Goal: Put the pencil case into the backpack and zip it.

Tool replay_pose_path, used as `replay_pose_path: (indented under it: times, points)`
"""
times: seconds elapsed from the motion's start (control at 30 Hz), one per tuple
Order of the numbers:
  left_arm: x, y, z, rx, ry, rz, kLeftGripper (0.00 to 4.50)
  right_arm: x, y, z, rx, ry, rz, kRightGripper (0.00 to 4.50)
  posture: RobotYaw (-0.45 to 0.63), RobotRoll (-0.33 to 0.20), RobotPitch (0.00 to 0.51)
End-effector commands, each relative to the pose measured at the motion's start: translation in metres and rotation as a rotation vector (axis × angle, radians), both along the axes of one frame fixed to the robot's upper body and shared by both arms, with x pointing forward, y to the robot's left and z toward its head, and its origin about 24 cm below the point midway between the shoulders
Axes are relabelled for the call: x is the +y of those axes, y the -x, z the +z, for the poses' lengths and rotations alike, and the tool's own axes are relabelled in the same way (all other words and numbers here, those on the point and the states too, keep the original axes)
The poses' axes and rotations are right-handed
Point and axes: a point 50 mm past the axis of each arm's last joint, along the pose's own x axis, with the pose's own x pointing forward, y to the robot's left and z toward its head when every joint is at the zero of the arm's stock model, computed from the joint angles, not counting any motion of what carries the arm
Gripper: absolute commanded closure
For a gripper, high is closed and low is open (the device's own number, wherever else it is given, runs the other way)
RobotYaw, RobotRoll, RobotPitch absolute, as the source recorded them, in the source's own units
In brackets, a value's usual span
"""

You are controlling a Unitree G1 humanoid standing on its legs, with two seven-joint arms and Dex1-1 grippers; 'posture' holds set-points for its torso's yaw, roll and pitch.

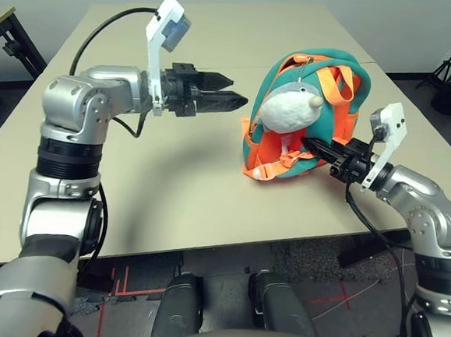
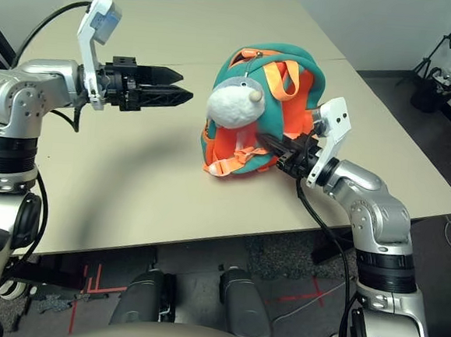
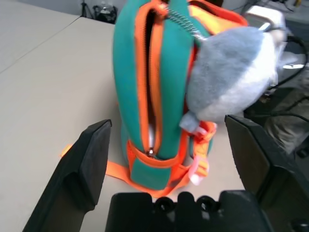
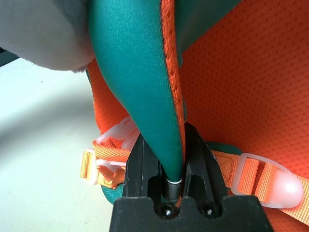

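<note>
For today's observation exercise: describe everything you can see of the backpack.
The backpack is small, teal soft fabric with orange straps, mesh and zipper trim, standing upright on the table. A grey-white plush charm hangs on it. Its side zipper looks partly open. The right gripper pinches a teal strap; the left gripper hovers apart, open.

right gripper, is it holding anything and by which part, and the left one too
The right gripper is shut on the backpack, pinching a teal strap. The left gripper is open, holding nothing.
</note>
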Motion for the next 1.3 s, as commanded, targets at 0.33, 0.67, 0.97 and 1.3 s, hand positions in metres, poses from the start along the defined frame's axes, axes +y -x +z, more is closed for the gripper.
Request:
replay_pose_path:
  times: [0.33,0.67,0.97,1.3]
  points:
    - [-0.026,0.018,0.026,-0.098,0.011,-0.253,0.0,0.011,-0.003,-0.002,0.001,0.005,0.086,4.28,-0.12,0.0,0.05]
    - [-0.052,-0.005,0.019,-0.151,-0.017,-0.264,0.0,0.012,-0.002,0.0,-0.011,0.007,0.085,4.28,-0.13,0.0,0.049]
    - [-0.074,-0.014,0.0,-0.119,0.008,-0.322,0.0,0.008,0.0,0.001,-0.02,0.011,0.067,4.28,-0.16,0.0,0.053]
    - [-0.084,-0.01,-0.009,-0.083,0.0,-0.364,0.94,0.01,0.0,0.001,-0.02,0.006,0.066,4.28,-0.15,0.0,0.056]
